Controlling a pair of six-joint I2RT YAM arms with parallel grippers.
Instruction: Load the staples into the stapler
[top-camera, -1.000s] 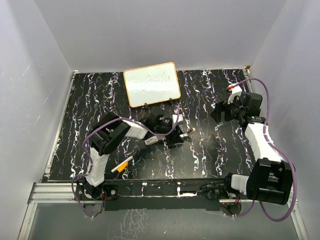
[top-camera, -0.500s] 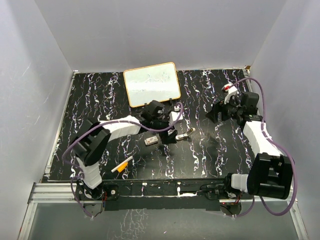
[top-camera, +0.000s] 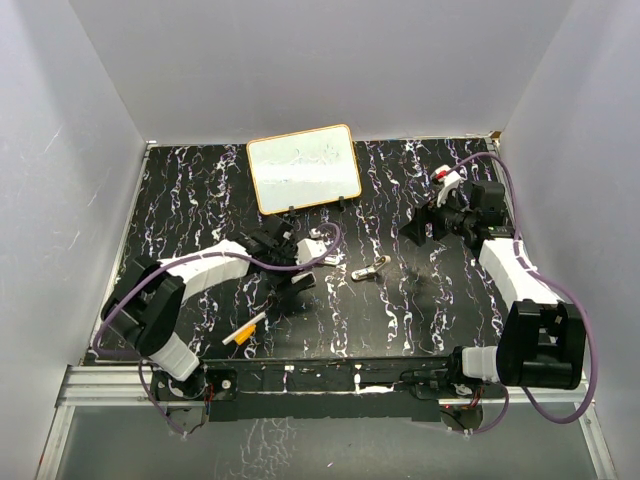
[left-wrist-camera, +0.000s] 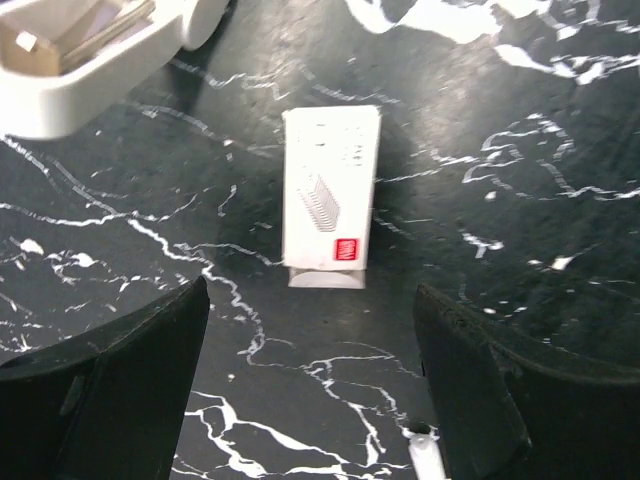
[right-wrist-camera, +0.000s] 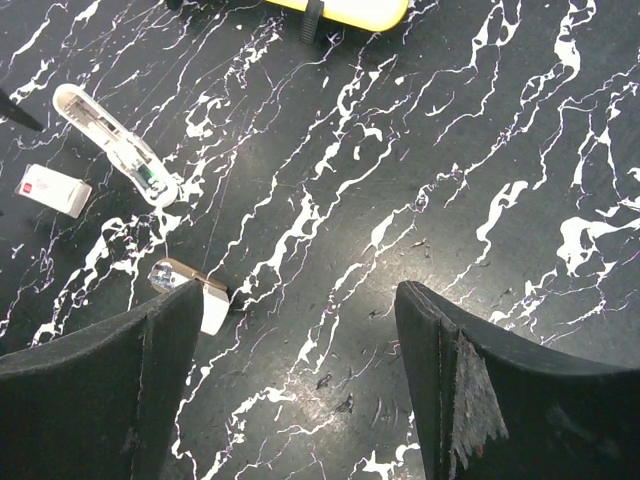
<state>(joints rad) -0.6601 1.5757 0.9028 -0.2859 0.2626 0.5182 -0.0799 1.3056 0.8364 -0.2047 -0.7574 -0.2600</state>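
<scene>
Just beyond spread left hand (left-wrist-camera: 312, 385), staples (left-wrist-camera: 330, 195), flat on tabletop (left-wrist-camera: 530, 90).

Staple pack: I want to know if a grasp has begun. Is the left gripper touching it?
Apart. Left wrist view: the staples lie flat, bare table separating them from both fingers of the open left gripper.

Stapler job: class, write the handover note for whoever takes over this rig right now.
Left gripper: jaws open, hovering above the staples, not gripping them.
Right gripper: jaws open, empty, well away from both items.
Staples: boxed, lying flat just beyond the left jaws.
Stapler: lying beside the staples, apparently opened.
Done: nothing loaded yet.
Left: grasp the staples, load them into the stapler, close it.
</scene>
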